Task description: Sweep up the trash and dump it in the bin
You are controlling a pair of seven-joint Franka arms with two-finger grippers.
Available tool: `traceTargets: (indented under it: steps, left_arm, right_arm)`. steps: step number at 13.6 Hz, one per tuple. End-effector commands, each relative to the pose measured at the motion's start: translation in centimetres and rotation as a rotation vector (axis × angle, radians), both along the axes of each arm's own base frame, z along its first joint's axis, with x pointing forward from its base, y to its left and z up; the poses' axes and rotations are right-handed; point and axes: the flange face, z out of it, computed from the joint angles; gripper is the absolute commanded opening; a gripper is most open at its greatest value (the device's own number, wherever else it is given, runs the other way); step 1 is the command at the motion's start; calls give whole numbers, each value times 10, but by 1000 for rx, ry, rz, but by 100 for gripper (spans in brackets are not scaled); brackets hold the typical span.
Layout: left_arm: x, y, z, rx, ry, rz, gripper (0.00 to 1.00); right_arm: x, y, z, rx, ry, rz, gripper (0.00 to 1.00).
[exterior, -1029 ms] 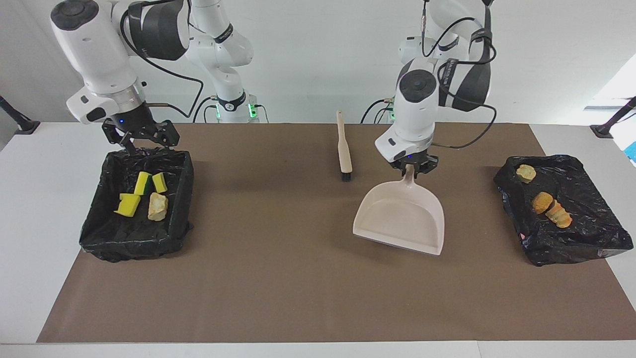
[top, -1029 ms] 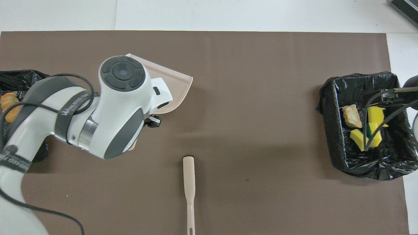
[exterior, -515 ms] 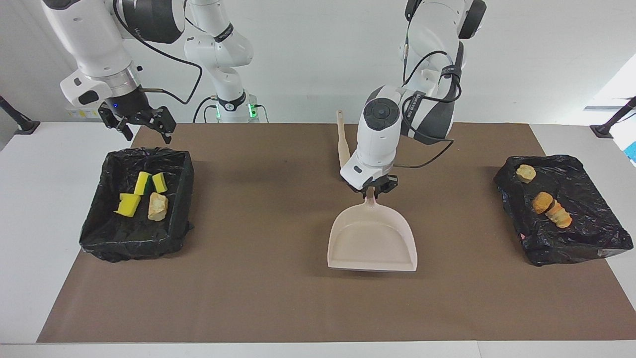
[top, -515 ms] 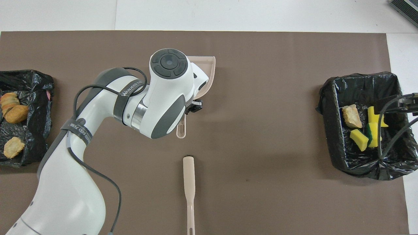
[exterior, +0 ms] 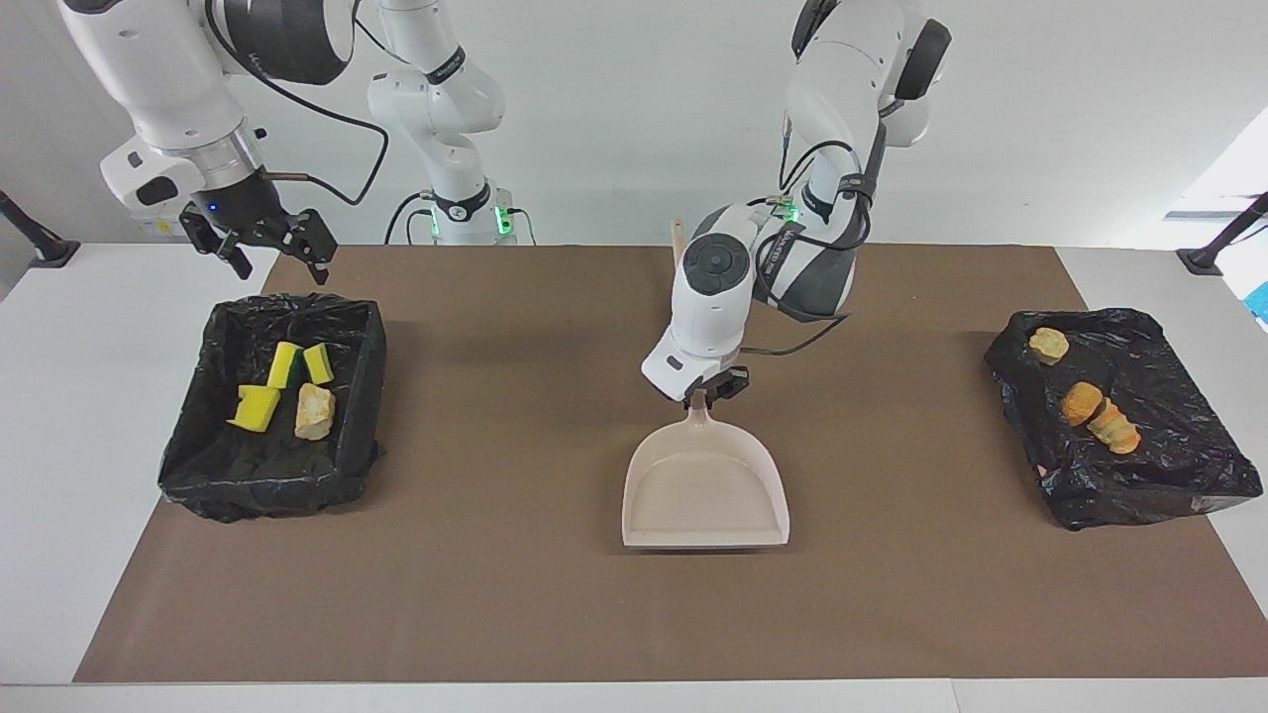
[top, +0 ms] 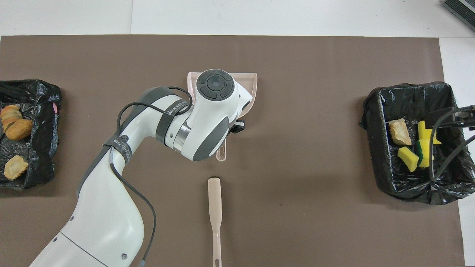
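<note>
Left gripper [exterior: 706,389] was clamped on the dustpan [exterior: 705,487] handle mid-mat; right gripper [exterior: 260,243] spread wide above the bin [exterior: 198,436] (trash [exterior: 314,410] inside, more on the bag [exterior: 1169,465]).

The left gripper [exterior: 701,388] has carried the beige dustpan [exterior: 705,487] by its handle from near the left arm's end toward the desk's middle, turning it square. The right gripper [exterior: 260,241] has stayed high above the sponge bin.
</note>
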Motion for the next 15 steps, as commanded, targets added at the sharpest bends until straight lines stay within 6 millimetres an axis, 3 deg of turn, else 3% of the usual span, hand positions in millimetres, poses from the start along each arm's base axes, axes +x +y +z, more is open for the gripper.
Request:
traceTargets:
  steps: [1,3,4,7,8,10,11,13,14,15]
  left_arm:
    - [3,-1,4,-8,-7,17,32]
    - [4,2,4,-4,-5,20,85]
    - [5,7,6,-2,-7,27,100]
    - [8,30,44,-10,-47,53,100]
    - [9,50,63,-8,-56,69,100]
    - [7,85,82,3,-55,106,100]
    - [10,109,97,-1,-69,119,100]
    - [-1,154,130,-7,-91,90,100]
    - [-6,192,150,-8,-108,131,100]
    - [-15,217,168,-6,-121,117,100]
  right_arm:
    - [-7,-2,5,26,3,7,100]
    - [-10,-3,7,56,7,-14,100]
    - [-9,-2,6,75,5,-17,100]
    - [-8,4,7,69,0,-2,100]
    - [-8,6,8,71,-1,3,100]
    - [-8,7,7,71,0,5,100]
    - [-8,7,7,71,0,5,100]
    - [-8,7,8,71,-1,5,100]
    - [-8,7,7,71,0,5,100]
    - [-8,7,7,71,2,4,100]
